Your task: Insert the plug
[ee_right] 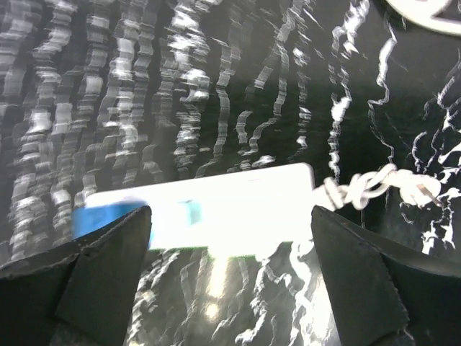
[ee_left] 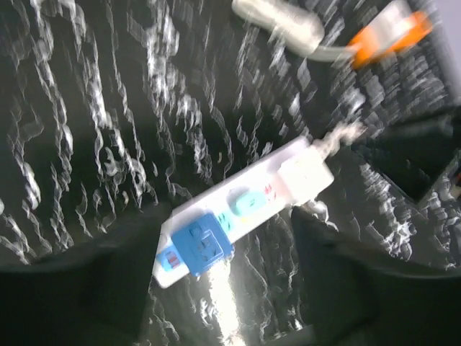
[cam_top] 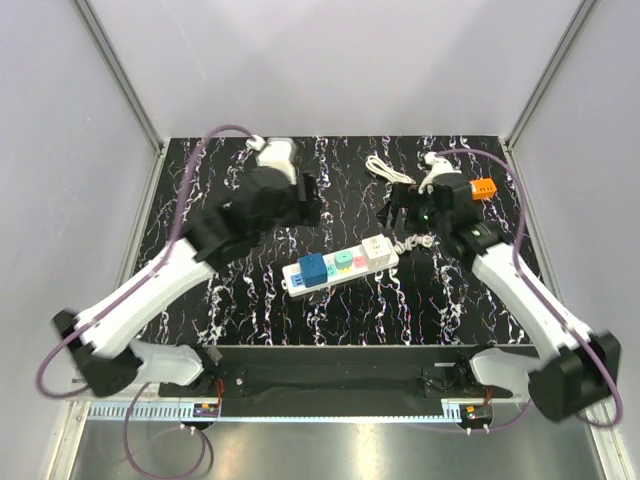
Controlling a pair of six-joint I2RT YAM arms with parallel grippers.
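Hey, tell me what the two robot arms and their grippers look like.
The left arm and right arm have white shells with black joints and bases; a purple cable loops along each. The left gripper and right gripper are black, with broad, flat, matte fingers.

Black white-veined marbled tabletop [cam_top: 300,320] enclosed by plain pale walls [cam_top: 340,60].

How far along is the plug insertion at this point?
Done, apparently: a blue plug and a white block sit on the power strip. In hand: nothing; the left gripper and right gripper are open, off the strip. Left: probably only pulling away; blur hides full seating.
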